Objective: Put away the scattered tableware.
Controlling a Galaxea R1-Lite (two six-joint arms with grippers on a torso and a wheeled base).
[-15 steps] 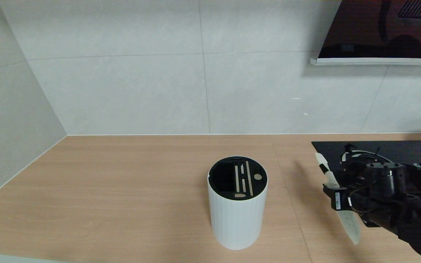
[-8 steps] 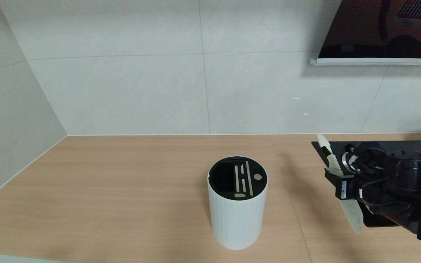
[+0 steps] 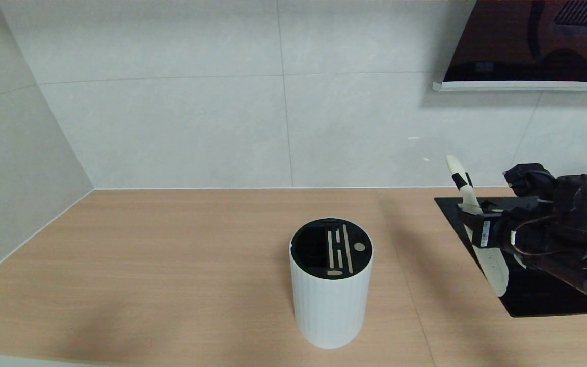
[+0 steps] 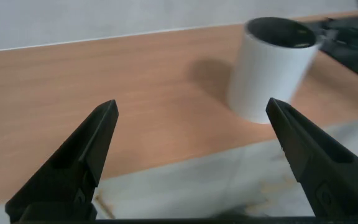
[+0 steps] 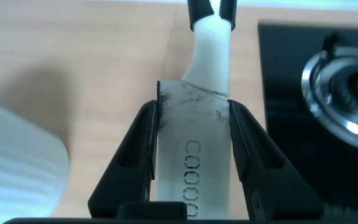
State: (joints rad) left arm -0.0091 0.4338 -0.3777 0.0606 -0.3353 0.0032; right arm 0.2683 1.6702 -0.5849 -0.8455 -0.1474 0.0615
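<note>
Right gripper (image 3: 478, 224) clamps knife (image 5: 193, 149) blade — dark veining visible from wrist

knife (image 5: 194, 149) blade tip cut by frame edge; holder (image 4: 272, 68) blurred, hob (image 3: 528, 300) cropped

This is a kitchen. A wooden counter (image 3: 171, 265) meets a grey tiled wall (image 3: 171, 127). A black stove (image 3: 538, 304) sits on the right, with a dark hood (image 3: 528, 46) above it.
</note>
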